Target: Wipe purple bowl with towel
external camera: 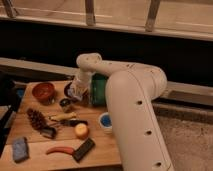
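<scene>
The purple bowl [68,90] is a dark round dish at the back of the wooden table [30,137], mostly covered by my arm. My gripper [75,92] hangs from the white arm [125,85] and sits low over the bowl's right side. A pale patch at the gripper's tip could be the towel; I cannot tell for sure. No other towel shows on the table.
A green object [98,90] stands right of the gripper. On the table are a red bowl [43,92], small dark cup [65,104], pine cone [36,119], yellow ball [81,131], blue cup [105,121], red chili [59,149], black bar [83,149] and blue sponge [20,148].
</scene>
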Tool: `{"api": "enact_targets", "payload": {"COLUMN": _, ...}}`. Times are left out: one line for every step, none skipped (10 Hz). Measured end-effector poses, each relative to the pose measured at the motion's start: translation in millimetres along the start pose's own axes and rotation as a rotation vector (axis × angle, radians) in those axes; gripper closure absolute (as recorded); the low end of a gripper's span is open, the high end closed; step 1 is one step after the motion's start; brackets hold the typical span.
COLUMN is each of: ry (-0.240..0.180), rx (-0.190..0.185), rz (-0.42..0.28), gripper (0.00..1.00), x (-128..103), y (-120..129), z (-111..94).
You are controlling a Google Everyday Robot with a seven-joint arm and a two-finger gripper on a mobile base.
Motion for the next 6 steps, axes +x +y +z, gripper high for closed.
{"api": "enact_targets", "payload": {"ry": -0.013, "rx": 0.018, "rz": 0.017, "gripper": 1.0, "x": -8, "y": -14, "z": -6}}
{"api": "enact_targets", "payload": {"ry": -0.016, "rx": 0.029, "rz": 0.023, "gripper": 1.0, "x": -16, "y": -25, "z": -9}}
{"api": "enact_targets", "payload": {"ry": -0.023, "rx": 0.03, "rz": 0.017, "gripper": 1.0, "x": -25, "y": -27, "z": -9}}
{"api": "enact_targets", "payload": {"ry": -0.028, "rx": 0.028, "rz": 0.005, "gripper": 1.0, "x": -32, "y": -23, "z": -6}}
{"api": "enact_targets", "payload": {"ry": -0.036, "rx": 0.019, "rz": -0.012, "gripper": 1.0, "x": -44, "y": -12, "z": -2}}
{"api": "enact_targets", "payload": {"ry": -0.039, "rx": 0.005, "rz": -0.034, "gripper": 1.0, "x": -57, "y": 3, "z": 4}}
